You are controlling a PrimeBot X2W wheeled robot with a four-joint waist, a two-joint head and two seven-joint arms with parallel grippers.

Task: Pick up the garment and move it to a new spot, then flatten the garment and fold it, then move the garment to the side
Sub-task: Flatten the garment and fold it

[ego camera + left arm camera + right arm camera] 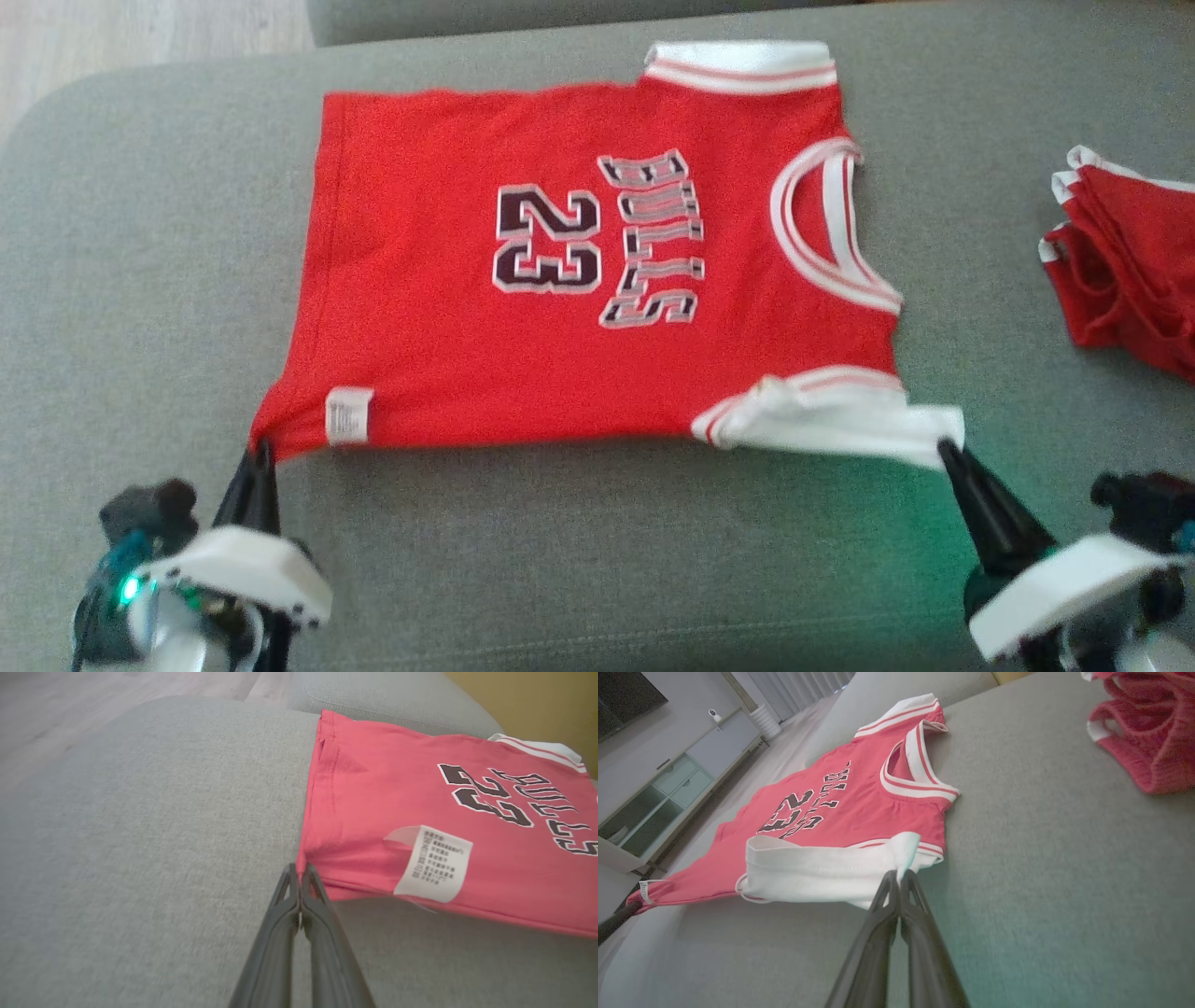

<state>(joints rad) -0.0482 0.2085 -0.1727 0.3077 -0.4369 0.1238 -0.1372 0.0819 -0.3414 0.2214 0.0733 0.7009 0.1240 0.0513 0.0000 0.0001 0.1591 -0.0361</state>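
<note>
the red jersey [560, 280] is lying spread out, print side up, on the grey sofa cushion [597, 569], filling the middle of the head view, with its neckline pointing toward 3 o'clock and its hem toward 9 o'clock. the left end effector [260, 457] is reaching in from 7 o'clock. its two dark fingers are pressing fully together on the near hem corner of the jersey, just beside the white care label [348, 415], and the corner is drawing out to a point at the tips. the right end effector [948, 453] is coming in from 5 o'clock, likewise closed tight, and is pinching the tip of the white sleeve [840, 425] at the jersey's near shoulder — the sleeve fabric is bunching and stretching toward the fingers. the rest of the jersey is resting flat on the cushion. a second red garment [1130, 271] with white trim is sitting crumpled at 3 o'clock — well apart from the jersey and both end effectors.
</note>
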